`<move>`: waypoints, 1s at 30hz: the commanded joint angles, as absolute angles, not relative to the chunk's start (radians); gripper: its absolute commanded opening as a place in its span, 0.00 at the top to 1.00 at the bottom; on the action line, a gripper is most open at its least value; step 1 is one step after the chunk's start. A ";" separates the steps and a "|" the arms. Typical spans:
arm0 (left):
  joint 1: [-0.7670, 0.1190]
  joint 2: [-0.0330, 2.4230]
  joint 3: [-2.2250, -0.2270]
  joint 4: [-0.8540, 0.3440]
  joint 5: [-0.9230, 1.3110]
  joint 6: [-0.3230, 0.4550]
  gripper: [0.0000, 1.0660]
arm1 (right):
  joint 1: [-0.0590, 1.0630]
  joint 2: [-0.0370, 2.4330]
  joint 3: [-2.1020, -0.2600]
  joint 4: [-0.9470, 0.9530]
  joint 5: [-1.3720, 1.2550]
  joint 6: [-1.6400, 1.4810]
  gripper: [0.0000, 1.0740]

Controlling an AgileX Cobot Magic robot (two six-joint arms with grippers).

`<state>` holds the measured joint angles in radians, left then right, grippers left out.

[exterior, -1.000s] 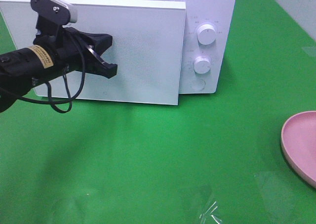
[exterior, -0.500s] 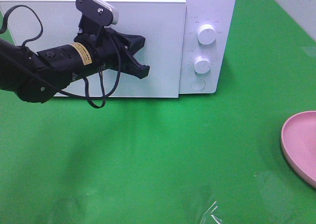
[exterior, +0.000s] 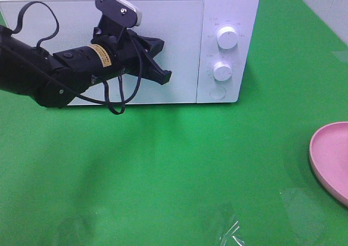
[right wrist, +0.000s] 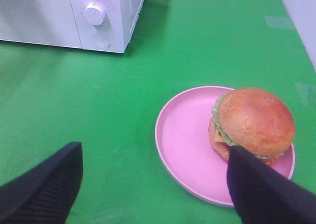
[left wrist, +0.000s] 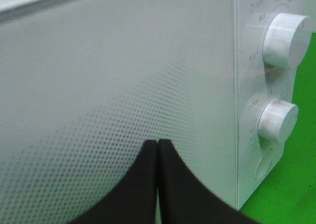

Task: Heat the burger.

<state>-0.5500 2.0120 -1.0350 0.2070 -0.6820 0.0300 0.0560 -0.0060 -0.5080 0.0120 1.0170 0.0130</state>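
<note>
- Green matting (exterior: 179, 164) covers your whole work surface, with a crinkled bit of clear film (exterior: 231, 232) lying on it at the near edge of the exterior high view.
- Nearest you on the right, your right gripper (right wrist: 153, 184) hangs above the mat with its two dark fingers (right wrist: 44, 189) spread wide apart and nothing between them.
- Just beyond that gripper you have the pink plate (right wrist: 182, 140), which shows only as a cut-off arc at the right edge of the high view (exterior: 326, 159).
- On that plate sits the burger (right wrist: 253, 122), pushed toward one side of it and clearly narrower than the plate.
- You can see its glossy, golden-brown domed bun on top, a frill of green lettuce around the edge, a sliver of yellow cheese, and red tomato low down; the patty is too hidden to make out.
- Farther back on the left, your left gripper (exterior: 162, 75) has its jaws pressed tightly together, holding nothing.
- Its tips are up against, or just in front of, the dotted door panel; you cannot tell whether they touch.
- At the back stands the white microwave (exterior: 228, 7) with its door closed flush.
- Two round white knobs, the upper (exterior: 226, 37) and the lower (exterior: 222, 71), sit on its right panel, with a round button (exterior: 218, 93) below them.
</note>
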 commanded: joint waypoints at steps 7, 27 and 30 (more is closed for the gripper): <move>-0.623 1.851 -0.869 0.088 -0.502 0.026 0.71 | 0.048 -0.029 -0.506 0.012 1.001 0.011 0.29; -0.657 1.551 -0.864 0.021 0.645 0.000 0.08 | 0.048 -0.029 -0.506 0.012 1.001 0.014 0.29; -0.657 1.532 -0.864 0.016 0.679 0.000 0.08 | 0.048 -0.029 -0.506 0.012 1.001 0.014 0.29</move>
